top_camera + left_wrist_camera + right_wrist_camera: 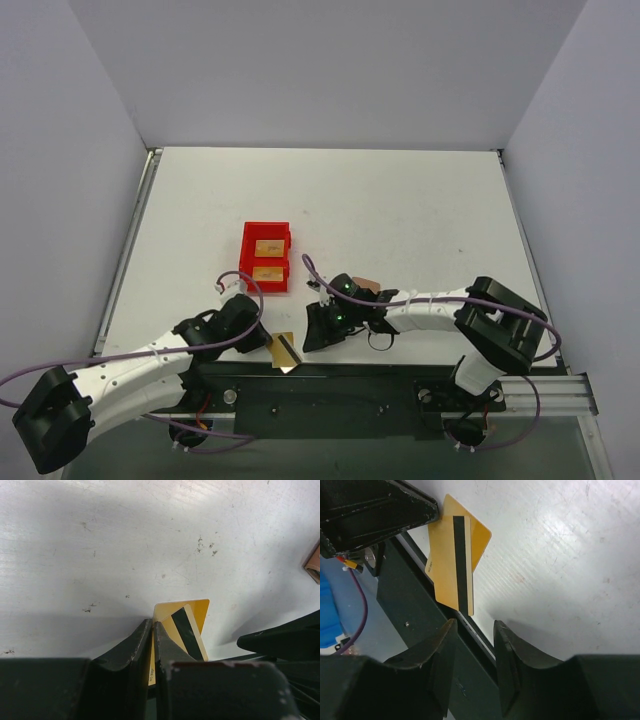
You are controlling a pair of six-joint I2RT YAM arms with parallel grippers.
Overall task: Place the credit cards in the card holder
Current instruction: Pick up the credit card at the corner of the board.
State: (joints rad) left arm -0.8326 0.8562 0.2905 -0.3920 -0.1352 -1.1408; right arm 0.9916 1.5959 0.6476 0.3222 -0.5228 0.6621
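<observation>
Left gripper (152, 626) pinching 2 credit cards (182, 622) at the table's (400, 220) near edge.
One gold card shows its dark stripe. The right gripper (472, 626) hangs just beside them, jaws apart, empty. The brown card holder (367, 285) lies by that arm's wrist, right of the red bin (247, 240).

Robotics lab test cell: white tabletop (400, 200) enclosed by plain grey panels (330, 70) (three sides), two cabled arms (130, 372) mounted on a black base plate (330, 400) beside aluminium rail (550, 395).
</observation>
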